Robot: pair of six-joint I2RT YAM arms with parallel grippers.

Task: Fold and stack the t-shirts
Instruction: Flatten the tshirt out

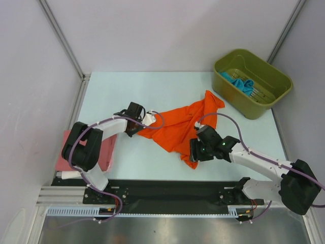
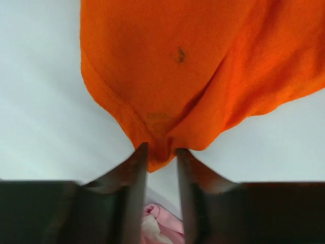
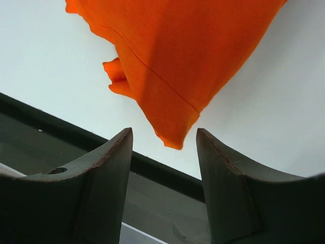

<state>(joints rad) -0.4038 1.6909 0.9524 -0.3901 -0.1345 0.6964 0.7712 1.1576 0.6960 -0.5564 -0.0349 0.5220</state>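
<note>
- The orange shirt (image 1: 180, 124) lies crumpled at the middle of the counter (image 1: 132, 91). It needs spreading flat before any fold.
- The left gripper (image 2: 161, 147) is at the shirt's left end. Its jaws are drawn narrow with a hem corner between the tips, but whether they pinch it I cannot tell.
- The right gripper (image 3: 163, 133) is at the shirt's lower corner. Its jaws stand wide apart, and the cloth tip lies just ahead, untouched.
- The pink shirt (image 1: 106, 152) lies folded at lower left, and the teal shirt (image 1: 242, 84) is in the bin (image 1: 274, 96) at upper right.
- Next, I judge, the right jaws should advance over the corner and close. Then both arms lift and draw apart to flatten the shirt.
</note>
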